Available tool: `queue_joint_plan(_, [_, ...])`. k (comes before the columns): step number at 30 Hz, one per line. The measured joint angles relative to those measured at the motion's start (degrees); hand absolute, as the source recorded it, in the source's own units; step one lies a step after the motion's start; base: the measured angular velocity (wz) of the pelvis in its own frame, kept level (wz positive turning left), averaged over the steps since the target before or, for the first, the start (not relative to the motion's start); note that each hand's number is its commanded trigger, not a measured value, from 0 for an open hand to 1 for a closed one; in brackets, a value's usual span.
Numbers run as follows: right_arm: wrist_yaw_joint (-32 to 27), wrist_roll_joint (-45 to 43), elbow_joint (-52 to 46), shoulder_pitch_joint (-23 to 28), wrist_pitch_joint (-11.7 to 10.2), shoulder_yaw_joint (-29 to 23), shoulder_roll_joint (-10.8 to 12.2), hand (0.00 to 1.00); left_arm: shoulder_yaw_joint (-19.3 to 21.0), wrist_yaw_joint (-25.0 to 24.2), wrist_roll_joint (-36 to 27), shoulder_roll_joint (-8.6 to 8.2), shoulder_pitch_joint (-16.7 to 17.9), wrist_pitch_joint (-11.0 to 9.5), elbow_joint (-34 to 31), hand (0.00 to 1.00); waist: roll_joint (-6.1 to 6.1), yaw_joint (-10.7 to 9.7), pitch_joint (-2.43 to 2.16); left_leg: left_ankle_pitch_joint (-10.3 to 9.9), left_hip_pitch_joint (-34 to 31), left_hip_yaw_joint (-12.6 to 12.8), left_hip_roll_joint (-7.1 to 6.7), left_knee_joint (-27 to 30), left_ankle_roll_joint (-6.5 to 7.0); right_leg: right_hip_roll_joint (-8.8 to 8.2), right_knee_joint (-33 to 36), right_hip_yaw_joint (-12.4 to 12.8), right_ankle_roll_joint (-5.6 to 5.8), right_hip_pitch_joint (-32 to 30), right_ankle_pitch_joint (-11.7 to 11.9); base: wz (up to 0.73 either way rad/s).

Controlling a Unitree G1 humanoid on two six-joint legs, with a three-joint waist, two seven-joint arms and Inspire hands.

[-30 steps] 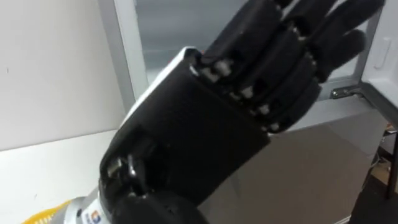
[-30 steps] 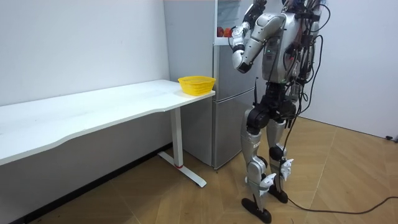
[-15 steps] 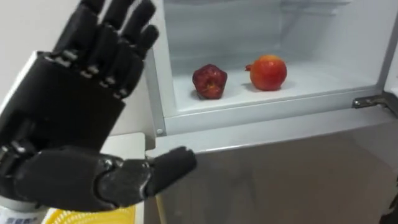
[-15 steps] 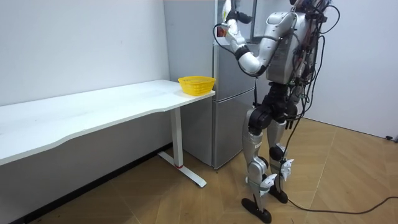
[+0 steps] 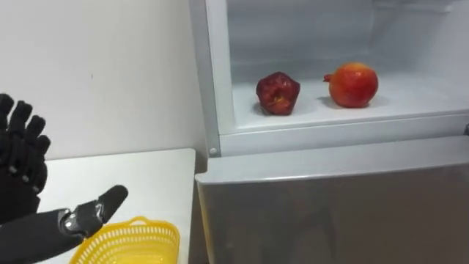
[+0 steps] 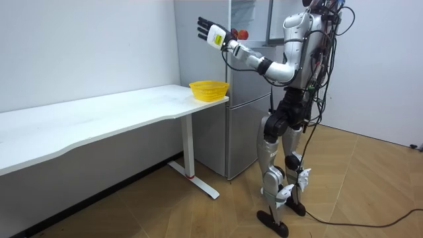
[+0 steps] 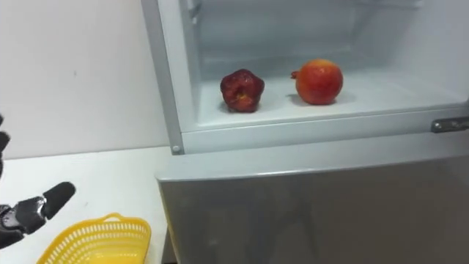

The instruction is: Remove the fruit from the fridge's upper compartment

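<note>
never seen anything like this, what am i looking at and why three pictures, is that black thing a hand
It is a humanoid robot that stands on two legs before a fridge. Two pictures come from the two eyes of a camera on its head, so they show nearly the same scene. The third comes from a camera standing in the room and shows the whole robot.

Yes, the black thing is its left hand. It is open, with the fingers straight, holds nothing, and is stretched out to the side where a white table stands. A yellow basket sits on the table's end next to the fridge.

The fridge's upper part is open. On its shelf lie a dark red fruit and a red-orange fruit, set apart from each other.
</note>
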Motion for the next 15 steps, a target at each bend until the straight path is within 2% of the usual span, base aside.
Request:
queue_joint_plan(3, [-0.60, 0.15, -0.08, 0.10, -0.38, -0.52, 0.05, 0.00, 0.85, 5.11, 0.76, -0.79, 2.84, 0.04, 2.65, 0.00, -0.02, -0.18, 0.06, -0.01, -0.01, -0.37, -0.11, -0.03, 0.00, -0.04, -0.53, -0.23, 0.01, 0.45, -0.01, 0.04])
queue_joint_plan(7, [-0.57, 1.26, -0.40, 1.05, -0.50, -0.78, -0.04, 0.00, 2.23, 11.51, 0.29, -1.06, 3.99, -0.15, 8.10, 0.00, -0.31, 0.38, 0.17, 0.00, 0.08, -0.76, -0.22, -0.01, 0.00, -0.09, -0.86, -0.42, 0.01, 0.57, -0.01, 0.04])
queue_joint_plan(8, [-0.55, 1.62, -0.25, 1.74, -0.50, -1.15, -0.06, 0.00, 3.28, 12.93, -0.25, -1.17, 4.26, -0.95, 12.13, 0.00, -0.44, 0.73, 0.27, -0.01, 0.27, -0.75, -0.23, -0.02, 0.00, -0.10, -0.87, -0.39, 0.01, 0.72, -0.02, -0.04])
queue_joint_plan(11, [-0.43, 1.83, -0.42, 3.08, -0.47, -1.32, 0.12, 0.00, 4.77, 17.66, -3.60, -1.51, 5.48, -1.37, 23.79, 0.00, -0.34, 1.20, 0.24, -0.06, 1.07, -0.71, -0.34, -0.10, 0.00, -0.18, -0.86, -0.21, 0.12, 1.41, -0.40, -0.01])
queue_joint_plan(12, [-0.26, 1.51, -0.43, 3.42, -0.21, -2.17, 0.16, 0.00, 5.30, 19.05, -4.42, -1.80, 5.63, -1.52, 29.68, 0.00, -0.49, 1.36, 0.04, -0.07, 1.17, -0.74, -0.37, -0.42, 0.00, -0.20, -0.76, -0.12, 0.14, 1.33, -0.56, 0.00])
queue_joint_plan(13, [-0.23, 1.53, -0.50, 3.41, 0.25, -2.29, 0.12, 0.00, 5.37, 19.92, -5.02, -1.85, 5.66, -1.51, 32.99, 0.00, -0.44, 1.42, 0.01, -0.07, 1.20, -0.75, -0.37, -0.55, 0.00, -0.20, -0.73, -0.13, 0.14, 1.25, -0.57, 0.00])
queue_joint_plan(14, [-0.18, 1.69, -0.53, 3.27, 0.84, -2.29, 0.04, 0.00, 5.29, 21.31, -6.45, -1.87, 5.66, -1.47, 39.54, 0.00, -0.49, 1.59, -0.06, -0.07, 1.08, -0.76, -0.35, -0.56, 0.00, -0.19, -0.78, -0.10, 0.14, 1.05, -0.56, 0.00])
queue_joint_plan(15, [-0.04, 2.01, -0.55, 3.37, 0.86, -2.28, 0.05, 0.00, 5.23, 22.49, -7.44, -2.12, 6.01, -1.23, 45.35, 0.00, -0.33, 1.72, -0.36, -0.07, 1.03, -0.79, -0.34, -0.62, 0.00, -0.18, -0.74, -0.13, 0.13, 0.76, -0.56, 0.00])
